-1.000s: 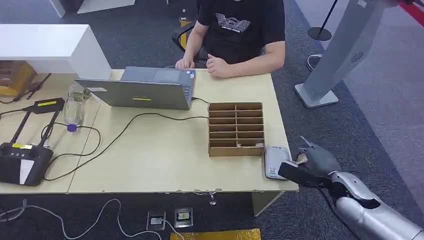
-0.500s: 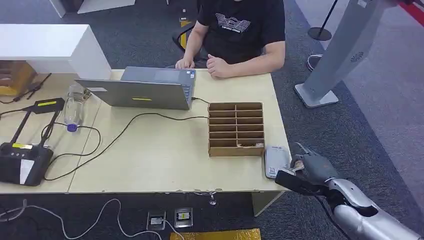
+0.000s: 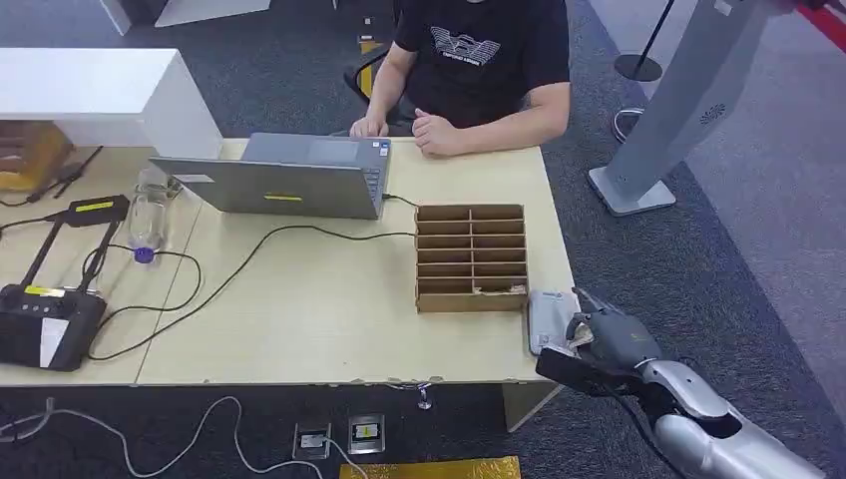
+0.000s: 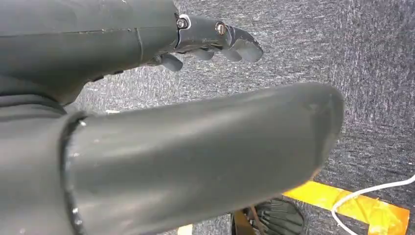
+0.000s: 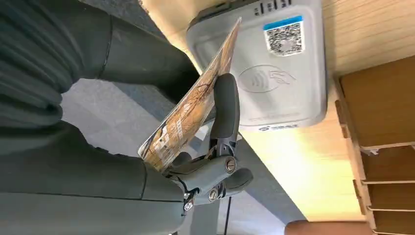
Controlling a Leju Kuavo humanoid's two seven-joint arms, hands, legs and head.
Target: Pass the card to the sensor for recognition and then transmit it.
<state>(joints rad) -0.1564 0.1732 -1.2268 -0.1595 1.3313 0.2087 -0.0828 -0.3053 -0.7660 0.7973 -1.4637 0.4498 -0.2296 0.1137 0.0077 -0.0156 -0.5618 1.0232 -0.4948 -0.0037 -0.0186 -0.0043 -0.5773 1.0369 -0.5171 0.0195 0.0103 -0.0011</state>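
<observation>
One card (image 5: pixel 192 103), printed in brown and cream, is held by the right hand (image 3: pixel 599 339) at the lower right of the head view, pinched between the thick thumb and a dark finger (image 5: pixel 226 105). In the right wrist view the card is seen tilted on edge, its far corner raised over the grey sensor (image 5: pixel 266 63), which carries a contactless symbol and a blue-edged QR label; whether card and sensor touch cannot be told. In the head view the sensor (image 3: pixel 548 317) lies on the table (image 3: pixel 329 319) near its right front corner, just beside the cardboard slotted box (image 3: pixel 471 257).

The left hand (image 4: pixel 215 41) is seen over dark carpet in the left wrist view, nothing in it, the fingers stretched out and apart from the thumb.

At the top of the head view a person (image 3: pixel 479 70) in a black shirt is seated behind a laptop (image 3: pixel 289 180). A black device (image 3: pixel 40 324) with cables rests at the left edge.
</observation>
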